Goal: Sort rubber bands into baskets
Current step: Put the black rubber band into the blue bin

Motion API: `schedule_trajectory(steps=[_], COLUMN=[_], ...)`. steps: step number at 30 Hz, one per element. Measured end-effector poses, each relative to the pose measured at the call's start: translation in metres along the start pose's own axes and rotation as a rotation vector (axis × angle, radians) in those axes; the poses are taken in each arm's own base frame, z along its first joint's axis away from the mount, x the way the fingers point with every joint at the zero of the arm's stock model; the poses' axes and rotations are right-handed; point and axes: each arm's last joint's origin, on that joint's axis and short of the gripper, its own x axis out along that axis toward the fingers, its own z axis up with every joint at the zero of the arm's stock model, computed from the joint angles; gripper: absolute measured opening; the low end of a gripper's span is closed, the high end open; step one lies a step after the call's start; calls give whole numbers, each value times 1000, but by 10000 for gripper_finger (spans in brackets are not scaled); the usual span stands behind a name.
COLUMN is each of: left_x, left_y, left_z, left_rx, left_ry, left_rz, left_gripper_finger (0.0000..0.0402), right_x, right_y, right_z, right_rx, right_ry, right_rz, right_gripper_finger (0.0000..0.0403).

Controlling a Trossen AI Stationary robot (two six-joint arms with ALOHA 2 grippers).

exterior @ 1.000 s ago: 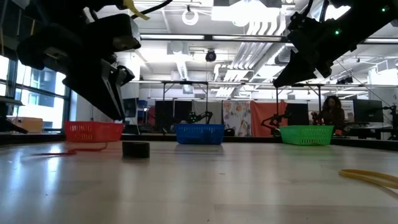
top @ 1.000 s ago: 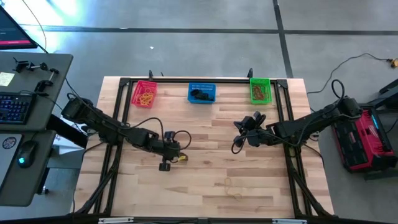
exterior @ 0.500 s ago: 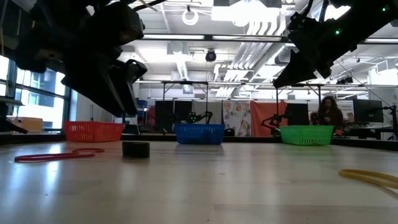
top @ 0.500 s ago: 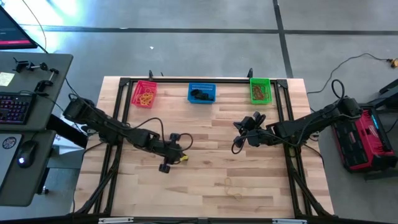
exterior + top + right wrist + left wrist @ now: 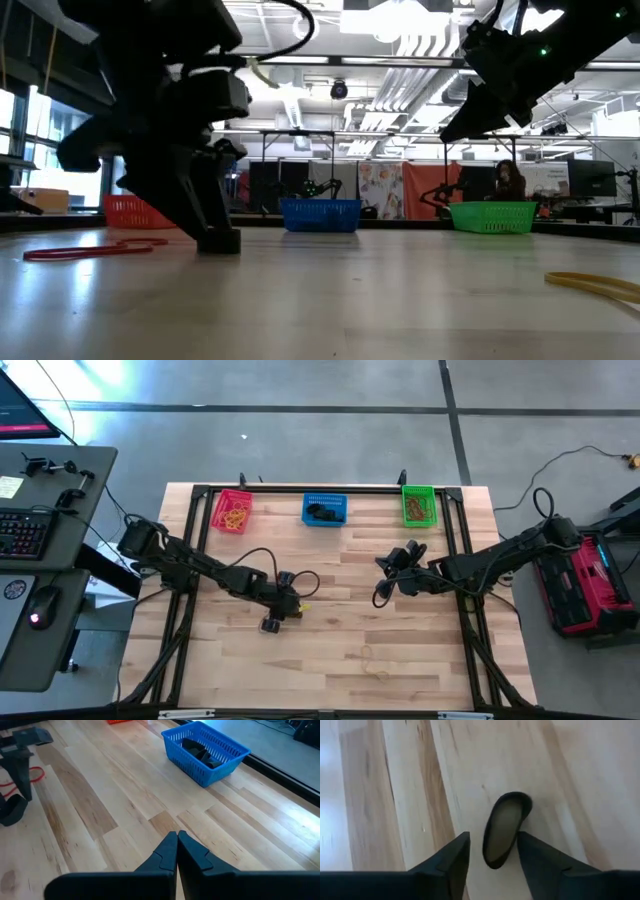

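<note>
From where I stand, the near part of the wooden table [image 5: 400,660] is mostly free, with only a thin yellow band [image 5: 595,284] lying flat near the front edge on the right side. There is much open wood between the two arms.

The left gripper [image 5: 492,851] is low over the middle of the table, its two fingers spread, one on each side of a thick black rubber band [image 5: 504,829]. The band lies on the wood between the fingers; I cannot tell if they touch it. In the high view this gripper [image 5: 272,622] is a little left of the centre. A thin red band [image 5: 90,249] lies flat on the table just beside it.

The right gripper [image 5: 177,839] hangs above the table on the right half, its fingers pressed together with nothing between them.

At the far edge three baskets stand in a row, well apart. The red-pink basket [image 5: 232,511] has yellow-tan bands inside. The blue basket [image 5: 325,509] holds black bands. The green basket [image 5: 419,504] has reddish bands in it.

Behind the table is a large room with ceiling lights, and a person [image 5: 507,181] is far back.
</note>
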Motion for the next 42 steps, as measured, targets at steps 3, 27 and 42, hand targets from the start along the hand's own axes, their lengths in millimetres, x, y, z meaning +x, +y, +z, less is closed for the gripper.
schedule_trajectory(steps=[3, 27, 42], left_x=[5, 2, -59], left_y=[1, 15, 145], left_z=[-2, 0, 24], left_rx=[1, 56, -114], left_ry=[17, 22, -149], left_rz=[-4, 54, 334], left_gripper_finger=[179, 4, 1], right_x=[0, 0, 0], right_y=[0, 0, 0], right_z=[0, -1, 1], right_rx=[0, -5, -13], right_ry=[0, 5, -5], right_rz=[0, -3, 2], right_gripper_finger=[0, 0, 0])
